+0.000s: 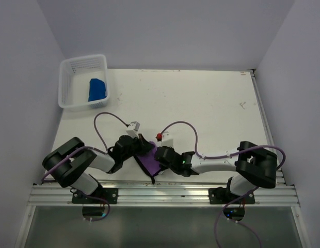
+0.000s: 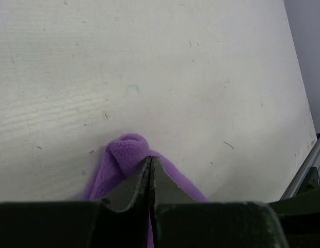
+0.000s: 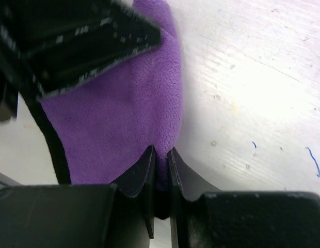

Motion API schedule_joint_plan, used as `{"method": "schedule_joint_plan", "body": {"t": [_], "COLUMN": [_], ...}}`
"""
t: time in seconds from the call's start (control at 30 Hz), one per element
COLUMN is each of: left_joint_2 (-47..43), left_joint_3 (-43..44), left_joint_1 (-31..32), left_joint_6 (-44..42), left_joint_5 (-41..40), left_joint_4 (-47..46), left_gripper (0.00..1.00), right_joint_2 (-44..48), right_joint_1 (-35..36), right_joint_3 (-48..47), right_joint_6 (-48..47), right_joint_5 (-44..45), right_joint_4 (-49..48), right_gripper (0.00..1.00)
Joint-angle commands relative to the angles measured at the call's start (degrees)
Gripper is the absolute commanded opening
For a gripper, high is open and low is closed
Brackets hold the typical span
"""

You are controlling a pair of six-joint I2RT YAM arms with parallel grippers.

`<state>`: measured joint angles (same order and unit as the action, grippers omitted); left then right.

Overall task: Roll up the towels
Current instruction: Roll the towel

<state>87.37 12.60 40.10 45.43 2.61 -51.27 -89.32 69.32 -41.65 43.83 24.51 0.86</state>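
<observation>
Two arms fold inward low over the near edge of the desk (image 1: pixel 201 103), elbows splayed. The left end effector (image 2: pixel 150 163) and the right end effector (image 3: pixel 161 155) each pinch closed on the one purple towel (image 1: pixel 148 163), a soft, fleecy cloth bunched between them. One blue towel (image 1: pixel 97 90) (a compact bundle) lies in the single white lattice basket (image 1: pixel 82 59) at the far-left corner.
</observation>
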Motion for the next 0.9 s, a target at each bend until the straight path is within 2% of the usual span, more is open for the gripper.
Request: {"method": "schedule_joint_plan", "body": {"t": [0.0,0.1,0.27,0.6,0.87], "left_joint_2": [-0.19,-0.62,-3.6,-5.98,-16.95], "left_joint_3": [2.6,1.99,2.34,2.34,3.39], "left_joint_1": [-1.77,-2.13,-2.48,-3.36,-5.73], "left_joint_6": [-1.66,-0.7,-1.04,0.36,-1.57], "left_joint_5": [-0.86,-0.24,0.11,4.33,4.07], "left_joint_4": [3.1,2.31,4.42,5.91,14.69], "left_gripper": [0.04,0.01,0.01,0.01,0.01], "right_joint_2": [1.96,2.57,2.4,-4.1,-8.15], "right_joint_1": [5.1,8.1,10.66,18.04,21.73], "right_joint_3": [-1.77,-1.86,-0.8,-3.09,-3.53], "right_joint_6": [-5.32,-8.06,-12.45,-17.64,-20.0], "right_joint_5": [11.15,17.14,23.2,34.28,40.17], "right_joint_4": [9.15,9.24,7.23,6.78,4.42], "right_gripper": [0.0,0.0,0.0,0.0,0.0]}}
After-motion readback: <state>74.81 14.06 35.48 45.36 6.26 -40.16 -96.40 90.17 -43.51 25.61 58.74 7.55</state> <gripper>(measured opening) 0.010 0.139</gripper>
